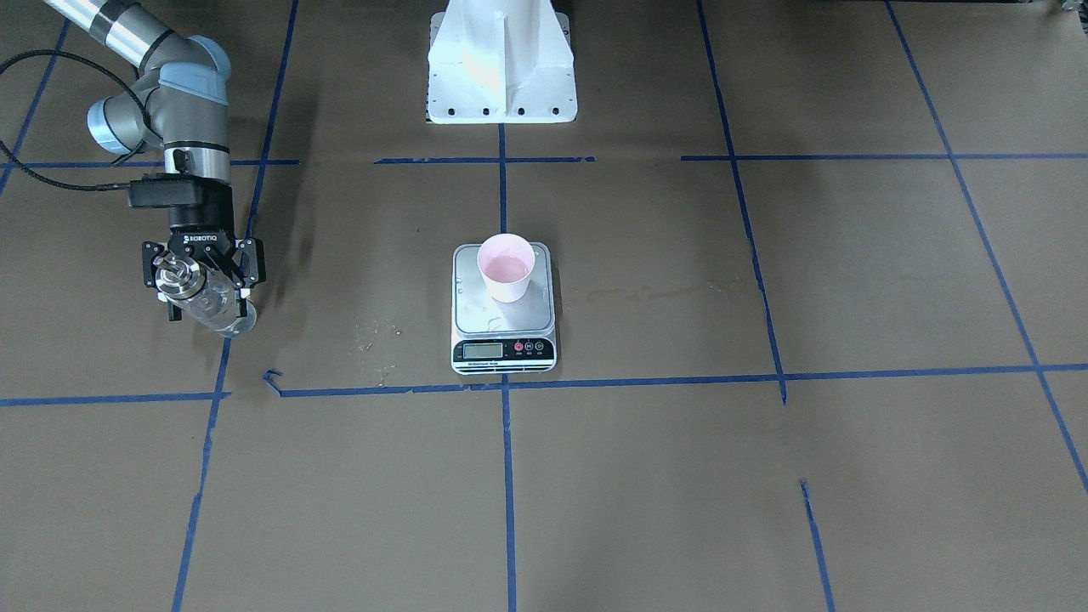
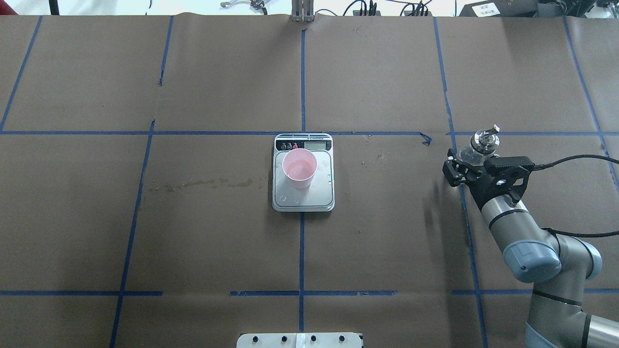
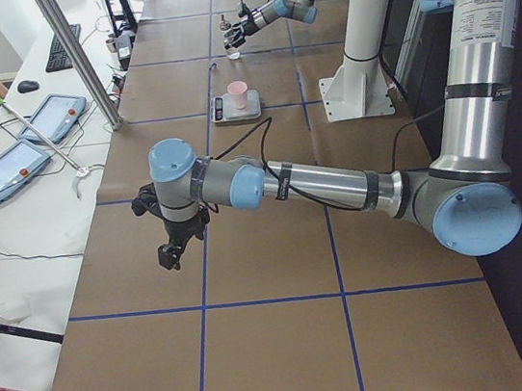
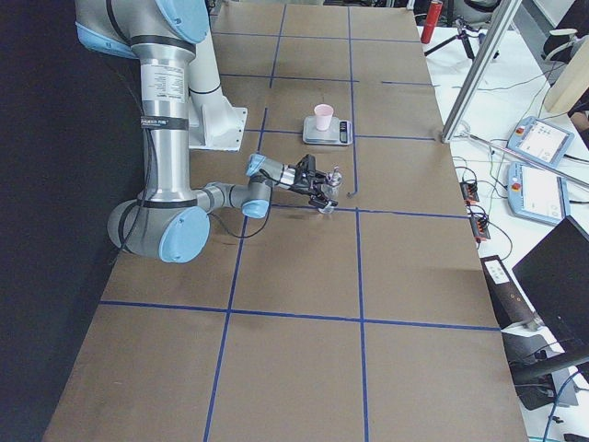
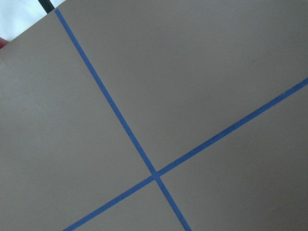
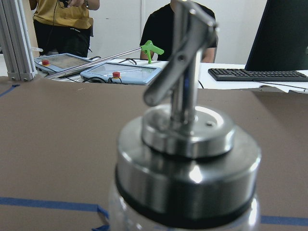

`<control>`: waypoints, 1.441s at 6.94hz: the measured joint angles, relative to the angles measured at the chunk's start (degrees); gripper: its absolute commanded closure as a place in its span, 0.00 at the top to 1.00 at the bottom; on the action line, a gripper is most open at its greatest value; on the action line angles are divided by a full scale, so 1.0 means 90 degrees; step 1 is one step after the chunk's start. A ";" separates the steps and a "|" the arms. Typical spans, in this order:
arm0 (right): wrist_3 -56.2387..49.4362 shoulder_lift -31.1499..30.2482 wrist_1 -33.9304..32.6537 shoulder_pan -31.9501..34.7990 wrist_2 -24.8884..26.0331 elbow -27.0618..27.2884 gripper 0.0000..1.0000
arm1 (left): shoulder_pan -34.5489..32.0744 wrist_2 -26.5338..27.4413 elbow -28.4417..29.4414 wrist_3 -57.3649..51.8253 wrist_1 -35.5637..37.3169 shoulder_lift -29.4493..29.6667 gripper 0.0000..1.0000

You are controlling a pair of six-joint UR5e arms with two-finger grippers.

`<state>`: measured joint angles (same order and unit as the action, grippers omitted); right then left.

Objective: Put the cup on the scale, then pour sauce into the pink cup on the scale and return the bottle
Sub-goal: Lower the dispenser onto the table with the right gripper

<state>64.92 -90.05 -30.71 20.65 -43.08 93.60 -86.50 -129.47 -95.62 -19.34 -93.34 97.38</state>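
Frontally, blue tape [image 1: 508, 476] is gridding the brown-papered table [image 1: 680, 510]. At centre left the right claw [image 1: 208, 296] is releasing the clear glass bottle [image 1: 229, 320], while the pink paper cup [image 1: 507, 270] is standing on the silver scale [image 1: 503, 330] mid-frame, with bare surface all around. Overhead, the bottle's shiny metal cap [image 2: 485, 138] is showing at right. From the left end, the left claw [image 3: 174, 254] is hanging over the table, its fingers wide apart.

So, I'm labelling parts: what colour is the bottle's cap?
Shiny silver metal; the cap shows best in the right wrist view.
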 measured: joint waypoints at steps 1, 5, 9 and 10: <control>-0.0016 -0.0011 0.0002 0.0001 -0.0074 0.0026 1.00 | -0.0002 0.0000 0.0000 0.0000 0.0000 0.0000 1.00; -0.0008 -0.0313 -0.0005 0.0026 -0.0814 0.0452 1.00 | -0.0008 0.0009 -0.0078 0.0002 0.0000 -0.0017 1.00; 0.0009 -0.0939 -0.0142 0.0031 -0.1655 0.1080 1.00 | -0.0008 0.0001 -0.0126 0.0010 0.0000 -0.0029 1.00; 0.0031 -0.0976 -0.0470 0.0032 -0.1979 0.1248 1.00 | -0.0008 0.0002 -0.0143 0.0010 0.0000 -0.0032 1.00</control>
<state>65.20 -98.83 -34.94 20.94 -60.89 104.83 -86.57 -129.44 -96.90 -19.25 -93.34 97.09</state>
